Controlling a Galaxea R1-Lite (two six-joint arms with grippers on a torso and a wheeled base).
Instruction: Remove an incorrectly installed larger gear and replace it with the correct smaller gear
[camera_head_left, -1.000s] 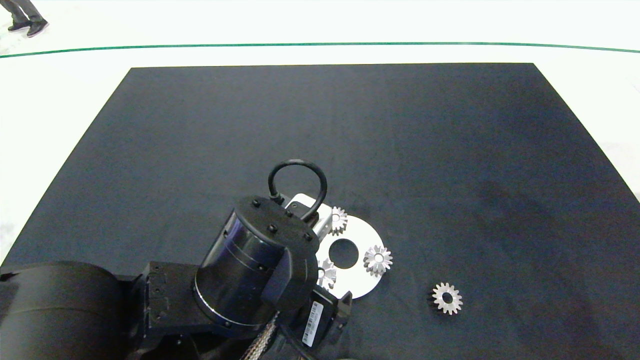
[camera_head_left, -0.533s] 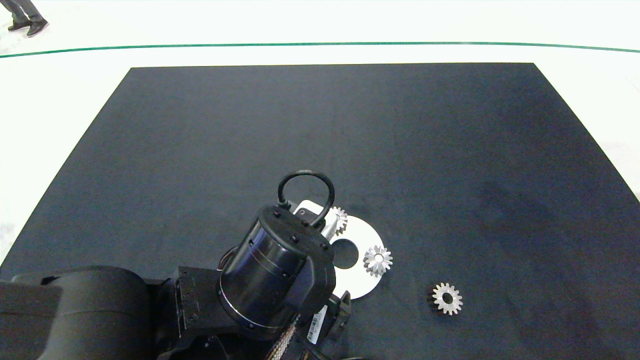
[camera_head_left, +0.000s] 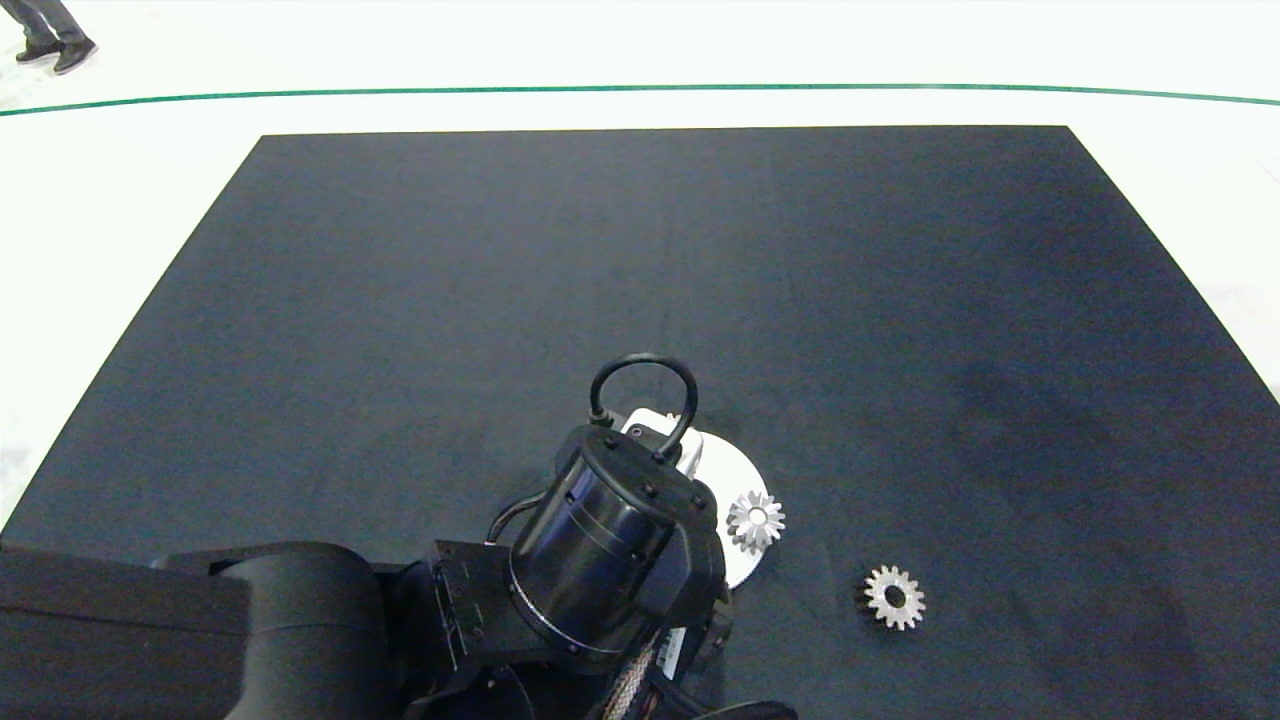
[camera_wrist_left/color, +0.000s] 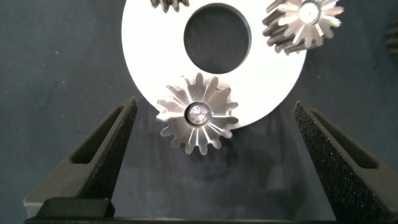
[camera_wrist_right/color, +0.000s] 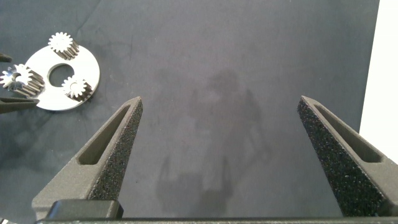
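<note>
A white disc (camera_wrist_left/color: 143, 68) lies on the black mat and carries three silver gears with pointed teeth. The larger gear (camera_wrist_left/color: 197, 114) sits at the disc's rim and overhangs it. My left gripper (camera_wrist_left/color: 214, 109) hangs above it, open, with one finger on each side and not touching. In the head view the left arm hides this gear; only one small gear (camera_head_left: 756, 521) and part of the disc (camera_head_left: 735, 468) show. The smaller gear (camera_head_left: 894, 597), blunt-toothed with a wide bore, lies loose on the mat to the disc's right. My right gripper (camera_wrist_right/color: 217, 106) is open and empty, high over bare mat, far from the disc (camera_wrist_right/color: 90, 65).
Two slightly smaller pointed gears (camera_wrist_left/color: 303, 22) (camera_wrist_left/color: 169, 5) sit on the disc around its centre hole (camera_wrist_left/color: 217, 36). The black mat (camera_head_left: 640, 280) stretches wide behind the disc. A person's shoes (camera_head_left: 55, 50) show at the far left beyond a green floor line.
The left arm has moved right and a little nearer, over the disc. It now hides the disc's centre hole and two gears that showed before. The gears have not moved.
</note>
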